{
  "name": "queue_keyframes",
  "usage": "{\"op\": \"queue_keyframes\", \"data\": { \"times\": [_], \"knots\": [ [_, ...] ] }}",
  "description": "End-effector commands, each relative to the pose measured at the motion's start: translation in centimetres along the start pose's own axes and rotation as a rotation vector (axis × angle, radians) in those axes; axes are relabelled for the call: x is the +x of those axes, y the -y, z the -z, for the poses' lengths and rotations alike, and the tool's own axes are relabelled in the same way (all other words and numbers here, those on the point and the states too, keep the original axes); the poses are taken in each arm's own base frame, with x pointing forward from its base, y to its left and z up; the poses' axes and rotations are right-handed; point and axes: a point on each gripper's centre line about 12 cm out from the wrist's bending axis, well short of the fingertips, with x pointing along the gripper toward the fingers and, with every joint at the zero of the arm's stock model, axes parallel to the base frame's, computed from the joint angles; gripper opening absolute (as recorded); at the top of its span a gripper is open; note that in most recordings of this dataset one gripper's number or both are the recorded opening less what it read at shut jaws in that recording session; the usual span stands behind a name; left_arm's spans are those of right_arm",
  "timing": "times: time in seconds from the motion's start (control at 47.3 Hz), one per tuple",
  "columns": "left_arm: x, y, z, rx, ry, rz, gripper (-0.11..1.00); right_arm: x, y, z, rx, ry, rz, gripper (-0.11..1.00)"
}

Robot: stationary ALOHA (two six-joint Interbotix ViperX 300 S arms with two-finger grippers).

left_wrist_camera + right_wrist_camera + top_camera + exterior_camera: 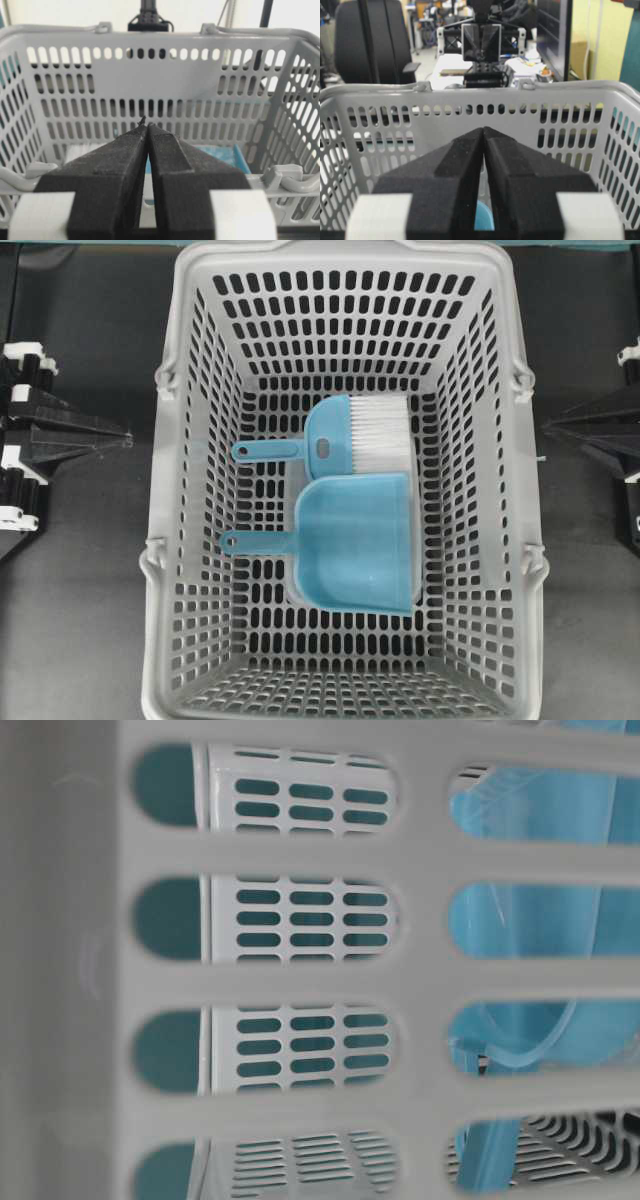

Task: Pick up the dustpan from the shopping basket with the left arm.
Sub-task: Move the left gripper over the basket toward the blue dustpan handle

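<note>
Now my black left claw (128,434) is waiting, fingers pressed together, outside the tall slotted wall of the large grey plastic basket (190,490). Inside, the light blue plastic dustpan (355,543) is lying flat, its slim handle pointing toward me.

Dustpan (358,542): light blue plastic scoop, lying flat on basket floor, open side up, wide tray toward overhead view's right, slim handle with hang hole pointing left. Sits near the centre in basket, handle end near the left wall.

Basket (190,540): large light grey, rectangular, upright, walls and floor full of oval slots.

Left gripper (125,439): black, pointed fingers closed together, outside basket's left wall, tips aimed at it.
</note>
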Motion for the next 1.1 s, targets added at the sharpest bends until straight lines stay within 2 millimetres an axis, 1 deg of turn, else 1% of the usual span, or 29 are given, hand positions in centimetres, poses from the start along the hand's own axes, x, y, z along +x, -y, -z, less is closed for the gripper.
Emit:
{"op": "queue_keyframes", "data": {
  "times": [0.0,0.021,0.084,0.169,0.317,0.444,0.549,0.697,0.739,0.803,0.887,0.929,1.014,1.077],
  "knots": [
    [0.5,0.2,-2.8,0.015,0.032,0.015,0.06,0.2,0.1,-0.6,0.006,0.014,0.003,0.0],
    [0.6,0.2,-3.1,0.009,0.024,0.015,0.06,0.2,0.1,-0.5,0.012,0.009,0.005,0.0],
    [1.1,0.1,-4.4,-0.001,-0.012,0.009,0.0,0.2,0.1,-0.4,0.016,-0.009,0.006,0.0],
    [1.8,0.1,-5.4,-0.005,-0.086,0.007,0.0,0.2,0.1,-0.1,0.018,-0.06,0.008,0.0],
    [3.4,0.4,-7.0,-0.005,-0.231,0.012,0.0,0.4,0.1,-0.2,0.017,-0.159,0.007,0.0],
    [4.9,0.5,-7.7,-0.002,-0.352,0.013,0.0,0.5,0.1,-0.6,0.009,-0.215,0.005,0.0],
    [6.4,0.8,-8.0,-0.011,-0.452,0.015,0.0,0.5,0.1,-0.8,0.013,-0.225,0.007,0.0],
    [8.3,0.7,-8.1,-0.017,-0.584,0.002,0.0,0.4,0.1,-0.5,0.013,-0.25,0.005,0.0],
    [8.8,0.8,-7.9,-0.017,-0.622,0.003,0.0,0.4,0.1,-0.4,0.013,-0.258,0.005,0.03],
    [9.5,1.1,-7.6,-0.013,-0.662,0.01,0.0,0.3,0.1,-0.4,0.013,-0.262,0.007,0.14],
    [10.7,1.7,-7.1,-0.005,-0.705,0.028,0.0,0.4,0.3,-0.5,0.015,-0.261,0.016,0.38],
    [11.2,1.8,-6.9,-0.005,-0.72,0.03,0.0,0.4,0.3,-0.5,0.016,-0.259,0.019,0.53],
    [12.3,1.9,-6.4,-0.003,-0.765,0.029,0.0,0.4,0.3,-0.5,0.015,-0.259,0.019,0.75],
    [13.0,2.0,-6.0,-0.001,-0.812,0.026,0.0,0.4,0.4,-0.5,0.016,-0.262,0.021,0.82]
  ]
}}
